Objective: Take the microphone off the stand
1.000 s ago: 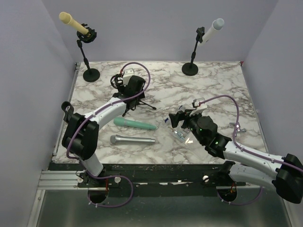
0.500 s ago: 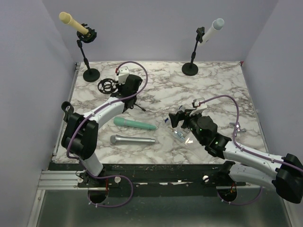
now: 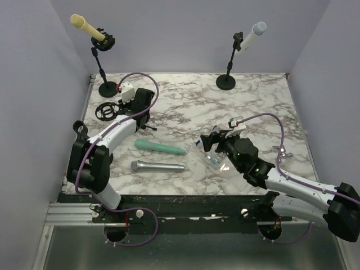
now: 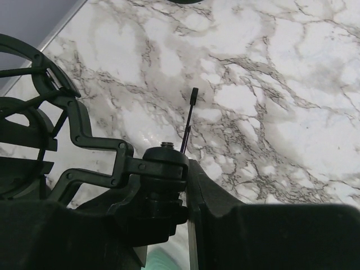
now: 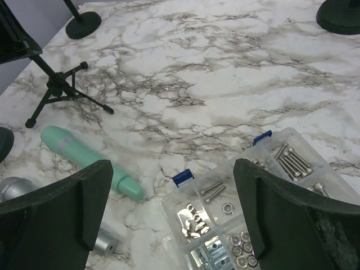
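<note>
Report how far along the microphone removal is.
Done: teal microphone and silver microphone lie loose on the marble table. In hand: left gripper clamps the empty black shock-mount tripod stand. Left: yellow microphone and white microphone sit mounted at the back.

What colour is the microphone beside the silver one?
Mint green. The microphone shows best in right wrist view.

stand (image 4: 163,169): ring cut by left edge; screw box (image 5: 256,180): cut by bottom edge
</note>
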